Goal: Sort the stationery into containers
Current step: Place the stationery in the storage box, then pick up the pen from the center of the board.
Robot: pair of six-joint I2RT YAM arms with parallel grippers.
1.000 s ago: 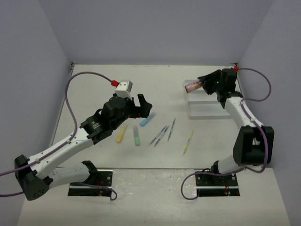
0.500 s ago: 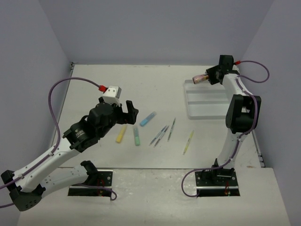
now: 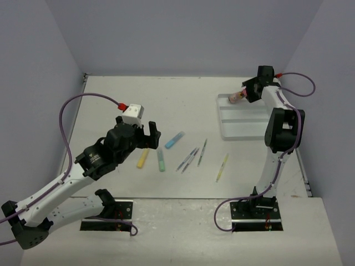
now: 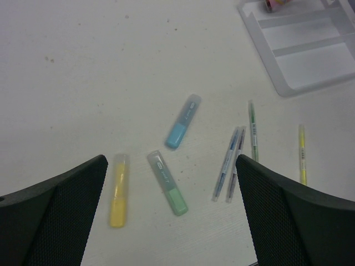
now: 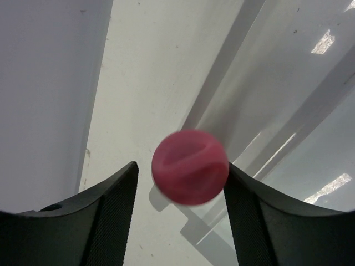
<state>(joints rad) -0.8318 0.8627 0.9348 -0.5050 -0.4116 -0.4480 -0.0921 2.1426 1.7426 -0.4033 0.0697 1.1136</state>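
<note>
The short pink tube (image 5: 190, 167) shows end-on and blurred between the fingers of my right gripper (image 5: 181, 168), with a gap at the left finger; the jaws are open. From above, the tube (image 3: 237, 97) is at the far left corner of the white three-compartment tray (image 3: 244, 128), just off my right gripper (image 3: 248, 93). My left gripper (image 4: 170, 160) hangs wide open and empty above the yellow marker (image 4: 118, 190), green marker (image 4: 167, 182) and light-blue marker (image 4: 183, 121). Two grey pens (image 4: 228, 163), a greenish pen (image 4: 253, 130) and a yellow-green pen (image 4: 302, 154) lie to the right.
Grey walls close in the table on the left, back and right. The tray (image 4: 299, 77) sits against the right edge, its three long compartments running left to right. The purple cable of the left arm (image 3: 69, 111) loops over the table's left side.
My right gripper swung to the tray's far left corner, dipped the pink tube and spread its jaws off it. My left arm drew back toward the near left, staying open.
</note>
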